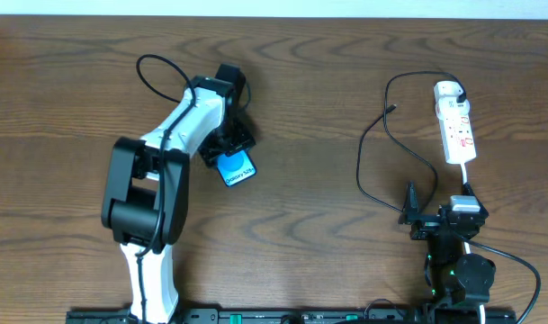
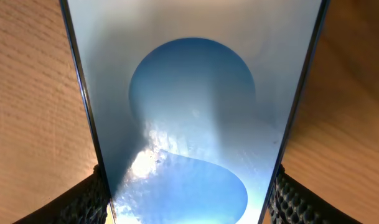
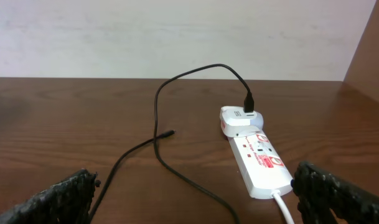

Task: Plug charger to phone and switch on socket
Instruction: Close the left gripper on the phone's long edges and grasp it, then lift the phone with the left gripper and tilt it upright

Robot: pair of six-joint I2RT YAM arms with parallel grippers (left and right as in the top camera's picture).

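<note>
Since the phone (image 1: 238, 169) is pinched across its long edges by the left gripper (image 1: 229, 148), with both textured fingers (image 2: 83, 200) seen pressed to its sides in the left wrist view, the coming move is judged to turn on where the free end of the charger (image 3: 156, 118) lies. The phone is held over the left half of the table (image 1: 309, 72), its long axis diagonal and its exposed short end turned near and right; which end carries the port cannot be told. The charger is laid on the right half: its black plug is seated in a white adapter (image 3: 239, 119) at the far end of the socket (image 1: 455, 126), the cable is looped left and near, and the small plug tip (image 3: 169, 132) is rested on bare wood, left of the socket and well apart from the phone. The right gripper (image 1: 438, 205) is held spread wide, with nothing between its fingers, close to the near end of the socket. From it the tip lies farther out and slightly left. The right arm is clearly nearer the tip, so the pick-up is expected to fall to it. Red switch marks are noted on the socket, but their state cannot be read.
</note>
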